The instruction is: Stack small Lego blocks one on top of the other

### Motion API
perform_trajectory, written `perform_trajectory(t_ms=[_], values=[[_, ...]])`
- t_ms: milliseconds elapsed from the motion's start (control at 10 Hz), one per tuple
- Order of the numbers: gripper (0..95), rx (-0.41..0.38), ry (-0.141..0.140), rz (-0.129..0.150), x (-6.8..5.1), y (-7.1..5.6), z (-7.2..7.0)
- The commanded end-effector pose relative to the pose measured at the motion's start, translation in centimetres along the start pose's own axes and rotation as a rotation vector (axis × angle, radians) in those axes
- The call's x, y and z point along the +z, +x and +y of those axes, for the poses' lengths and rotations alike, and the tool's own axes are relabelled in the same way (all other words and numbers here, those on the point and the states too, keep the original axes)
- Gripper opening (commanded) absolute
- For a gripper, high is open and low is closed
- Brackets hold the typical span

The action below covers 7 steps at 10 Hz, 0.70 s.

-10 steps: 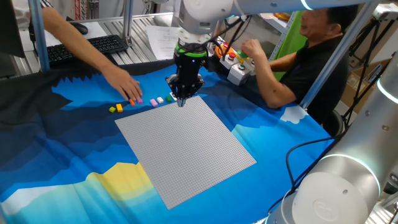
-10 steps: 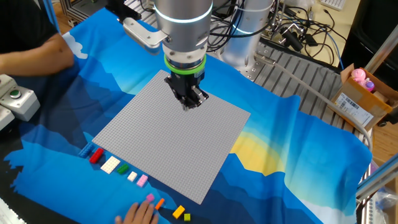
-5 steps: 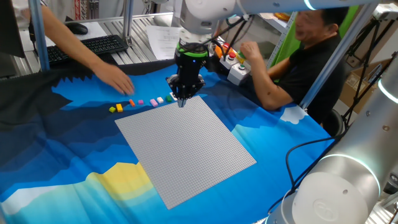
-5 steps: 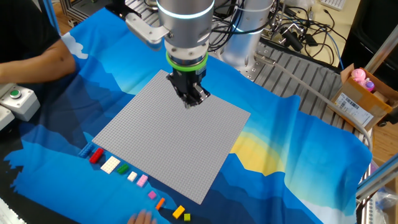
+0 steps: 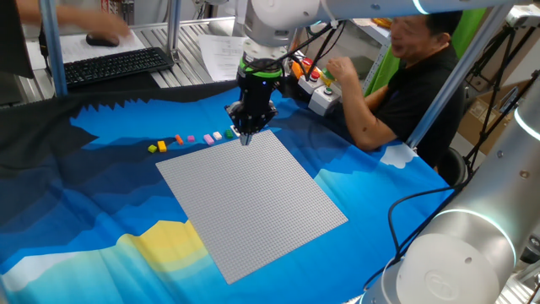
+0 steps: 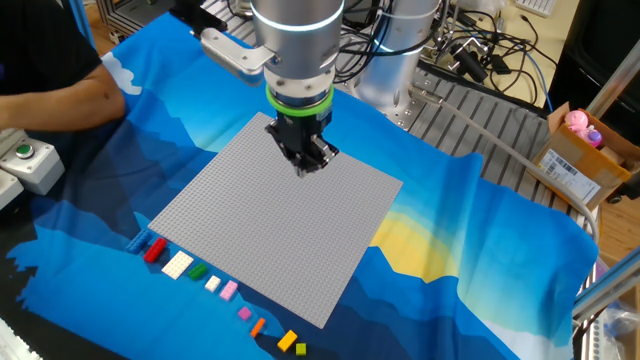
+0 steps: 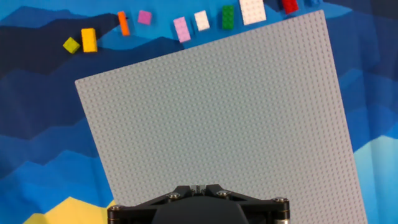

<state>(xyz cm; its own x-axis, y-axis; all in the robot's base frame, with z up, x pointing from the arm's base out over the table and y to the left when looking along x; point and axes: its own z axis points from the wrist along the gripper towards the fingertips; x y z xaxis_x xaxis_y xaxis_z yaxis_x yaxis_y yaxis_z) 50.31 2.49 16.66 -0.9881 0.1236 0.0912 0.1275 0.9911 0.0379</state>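
Observation:
The small Lego blocks lie in a row on the blue cloth along one edge of the grey baseplate. In the hand view they run yellow-green, yellow, orange, pink, pink, white, green, white, red. The other fixed view shows the same row, from red to yellow. My gripper hangs high above the baseplate near its far edge. It is shut and empty.
A seated person at the right holds hands near grey button boxes. A keyboard lies at the back left. The same button boxes and that person's arm are at the cloth's left side in the other fixed view.
The person's hand that was at the row of blocks has pulled away toward the keyboard. The pink and orange blocks lie uncovered. My gripper has not moved.

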Motion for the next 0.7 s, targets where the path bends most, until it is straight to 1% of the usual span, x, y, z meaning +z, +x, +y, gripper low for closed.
perform_trajectory(t_ms=[100,200,400,500,700], values=[[0.0,-0.067,0.039,0.002,-0.3,-3.2,-0.3],[0.0,-0.117,0.073,-0.004,-0.3,-5.1,-0.8],[0.0,-0.169,0.074,-0.001,-0.5,-7.9,-1.8],[0.0,-0.168,0.073,-0.015,-0.4,-9.5,-2.6],[0.0,-0.187,0.072,-0.037,0.0,-11.3,-3.7]])
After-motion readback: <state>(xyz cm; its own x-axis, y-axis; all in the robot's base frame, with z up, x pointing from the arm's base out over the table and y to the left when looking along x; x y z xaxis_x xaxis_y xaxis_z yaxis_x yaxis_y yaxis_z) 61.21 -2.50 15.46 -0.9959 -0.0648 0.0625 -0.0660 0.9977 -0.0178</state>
